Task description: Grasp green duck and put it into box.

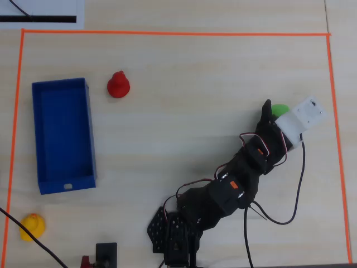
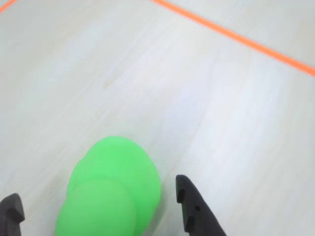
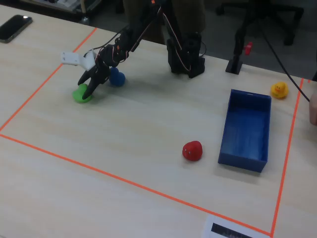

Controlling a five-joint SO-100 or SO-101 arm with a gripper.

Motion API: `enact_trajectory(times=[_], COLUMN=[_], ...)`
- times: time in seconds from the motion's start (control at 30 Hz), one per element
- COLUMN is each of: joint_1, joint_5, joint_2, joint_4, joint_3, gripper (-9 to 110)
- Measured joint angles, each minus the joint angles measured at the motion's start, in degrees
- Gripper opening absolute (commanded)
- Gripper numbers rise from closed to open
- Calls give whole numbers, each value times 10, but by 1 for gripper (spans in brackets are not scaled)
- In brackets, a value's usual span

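box (image 1: 62, 135) lying at overhead left on the surface (image 1: 184, 100) | red duck (image 1: 118, 84) sitting just right of box's far end | yellow duck (image 1: 32, 226) sitting below box's near wall | green duck (image 1: 280, 109) sitting far right of box, between the spread fingers of the gripper (image 2: 98, 204) | blue duck (image 3: 117, 77) sitting just beside green duck, well apart from box

No text, label or number is legible — nothing readable anywhere.

four ducks (image 3: 82, 93), one box (image 3: 245, 130)
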Motion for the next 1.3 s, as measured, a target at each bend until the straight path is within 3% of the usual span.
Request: enact_trajectory(times=[0.37,0.43,0.53,0.93,1.07,1.3], joint_1=[-5,-9,-13,-19,-50,-189], joint_5=[-9,-8,1,57,119,268], joint_2=[-61,-66,-71,-15,94,315], joint_4=[-48,-53,-56,-76,33,461], joint_3=[-11,-16,-22,33,34,-107], gripper=[38,30,0,0,0,2])
